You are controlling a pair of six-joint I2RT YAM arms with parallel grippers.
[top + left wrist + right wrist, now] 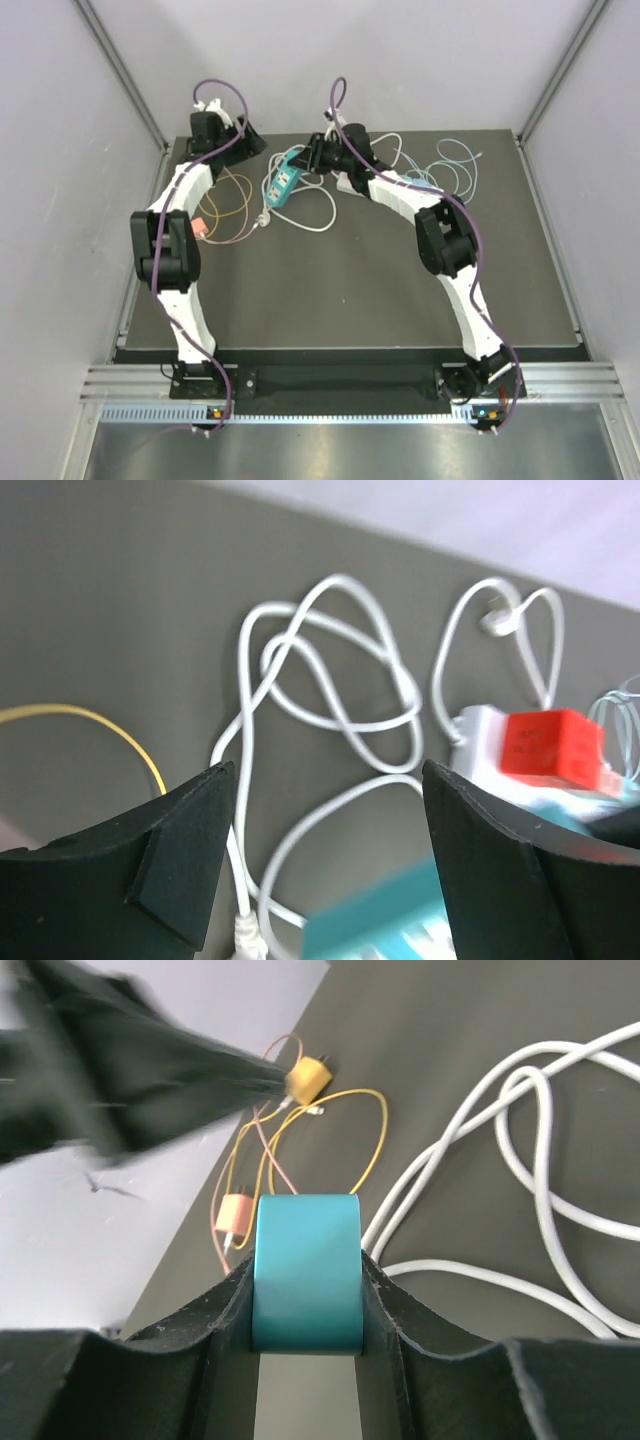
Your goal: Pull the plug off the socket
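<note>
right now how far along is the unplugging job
Done: the right claw is shut on the teal socket block, bracing it. In hand: the left claw hangs open over the white cable, near the red plug. Left: the block is still to be set down, the plug already pulled.

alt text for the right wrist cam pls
The right gripper is clamped on both sides of a teal socket block at centre. Beyond it on the dark table lie white cable loops on the right, and a yellow plug and an orange plug on thin leads on the left.
</note>
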